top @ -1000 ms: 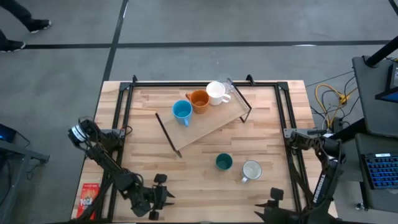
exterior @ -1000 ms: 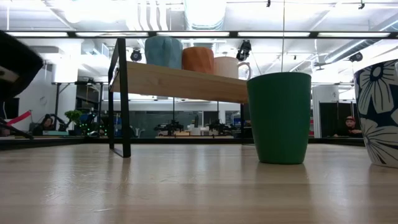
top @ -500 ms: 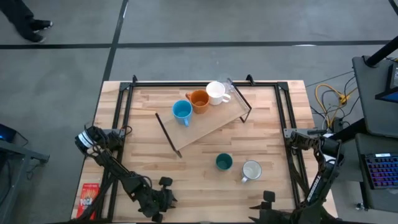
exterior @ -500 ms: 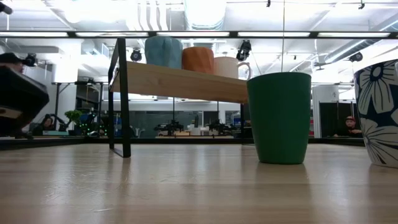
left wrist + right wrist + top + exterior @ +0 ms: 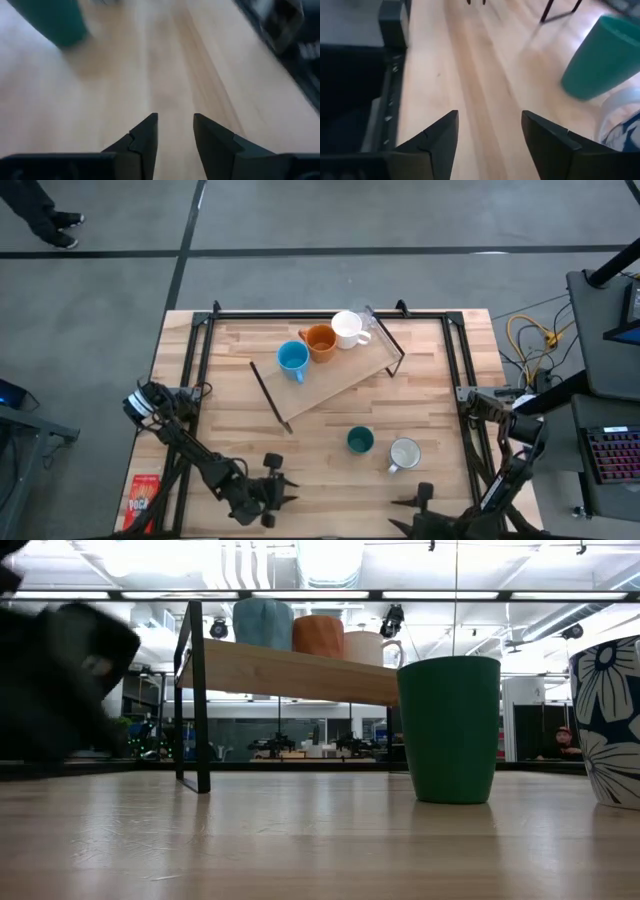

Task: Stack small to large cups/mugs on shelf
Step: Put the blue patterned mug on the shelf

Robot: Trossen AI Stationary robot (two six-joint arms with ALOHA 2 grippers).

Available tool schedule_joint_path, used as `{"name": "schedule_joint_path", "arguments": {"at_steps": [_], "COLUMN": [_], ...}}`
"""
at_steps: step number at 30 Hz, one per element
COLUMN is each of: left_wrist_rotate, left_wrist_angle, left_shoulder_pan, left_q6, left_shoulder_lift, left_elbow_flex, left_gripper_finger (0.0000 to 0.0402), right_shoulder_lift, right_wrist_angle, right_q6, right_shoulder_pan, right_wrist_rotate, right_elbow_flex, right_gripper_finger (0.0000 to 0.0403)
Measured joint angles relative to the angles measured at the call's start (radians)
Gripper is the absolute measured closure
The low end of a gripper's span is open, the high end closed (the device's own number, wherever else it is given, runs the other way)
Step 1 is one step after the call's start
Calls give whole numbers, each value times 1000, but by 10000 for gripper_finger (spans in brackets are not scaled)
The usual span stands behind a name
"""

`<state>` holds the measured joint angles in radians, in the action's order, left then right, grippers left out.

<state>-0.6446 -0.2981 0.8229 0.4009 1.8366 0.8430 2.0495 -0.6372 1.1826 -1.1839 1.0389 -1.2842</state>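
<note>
The shelf (image 5: 340, 380) stands slantwise on the far half of the table on its black wire legs. On it, in a row, sit a light blue mug (image 5: 292, 358), an orange mug (image 5: 320, 340) and a white mug (image 5: 347, 328). A dark teal mug (image 5: 360, 441) and a pale flowered mug (image 5: 404, 453) stand upright on the tabletop to the near right. My left gripper (image 5: 280, 490) hovers open near the front edge, left of the teal mug (image 5: 50, 20). My right gripper (image 5: 410, 502) stands open near the front edge, just in front of the two loose mugs (image 5: 600, 60).
Black frame rails (image 5: 200, 360) run along the table's sides and far edge. A red packet (image 5: 143, 498) lies beside the near left corner. Bare tabletop (image 5: 320, 450) lies between the shelf and the two grippers. A dark blurred arm (image 5: 60, 680) fills the low view's left.
My left gripper has gone toward the table's right along the front edge and come lower. My right gripper has sunk and gone toward the table's left, nearer the two loose mugs. No mug has moved.
</note>
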Motion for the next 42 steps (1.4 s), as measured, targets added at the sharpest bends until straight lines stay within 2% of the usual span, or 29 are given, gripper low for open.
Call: {"name": "schedule_joint_path", "arguments": {"at_steps": [7,12,18,22,27,30,33,38,42], "left_wrist_rotate": [-229,-327,-326,-291,-269,-245,-238,-227,-223], "left_wrist_angle": [-114,-112,-115,-112,-112,-113,-111,-110,-103], "left_shoulder_pan": [-12,-13,-33,-41,-44,-44,-44,-44,-44], "left_q6": [-41,-42,-75,-119,-165,-180,-179,-179,-178], "left_shoulder_lift": [0,10,49,103,157,165,165,164,164], "left_elbow_flex": [4,22,80,130,187,204,202,197,197], "left_gripper_finger": [291,291,291,291,291,291,291,291,291], "right_shoulder_lift": [55,76,77,77,75,71,69,69,69], "right_wrist_angle": [1,0,-2,-2,-12,-68,-257,-676,-919], "right_q6": [71,99,97,85,-41,-79,73,494,690], "right_shoulder_pan": [4,14,15,15,15,23,45,91,83], "right_wrist_rotate": [152,160,141,137,234,265,250,100,87], "right_elbow_flex": [0,0,-8,-37,-90,-122,-147,-151,-162], "right_gripper_finger": [188,188,195,244,370,389,394,395,395]}}
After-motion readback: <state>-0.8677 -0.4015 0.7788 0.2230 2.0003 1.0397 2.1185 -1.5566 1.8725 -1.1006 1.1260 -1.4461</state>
